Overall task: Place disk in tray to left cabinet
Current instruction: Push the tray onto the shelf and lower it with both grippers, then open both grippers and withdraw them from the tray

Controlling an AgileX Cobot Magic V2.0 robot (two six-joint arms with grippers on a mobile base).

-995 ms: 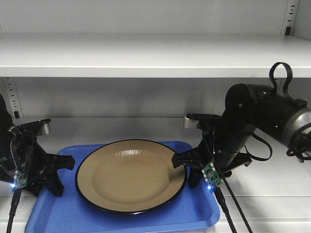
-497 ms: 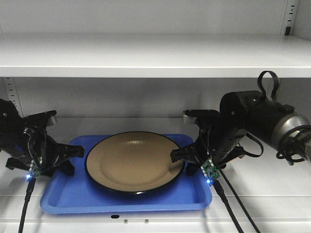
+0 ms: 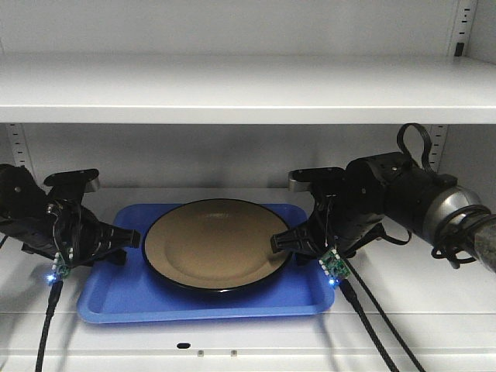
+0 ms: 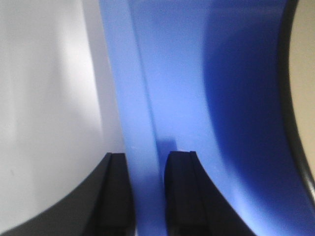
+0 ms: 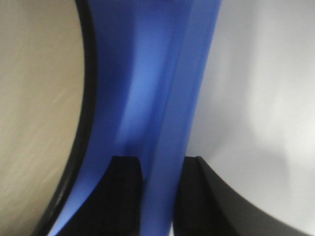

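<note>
The tray sits on the lower shelf of the cabinet, with the disk lying flat inside it, nearer the right end; the upper shelf runs above. The left claw is clamped on the tray's left rim, one finger outside and one inside; the right claw grips the right rim the same way, its inner finger near the disk's black edge.

Front overview; 2 close wrist views
</note>
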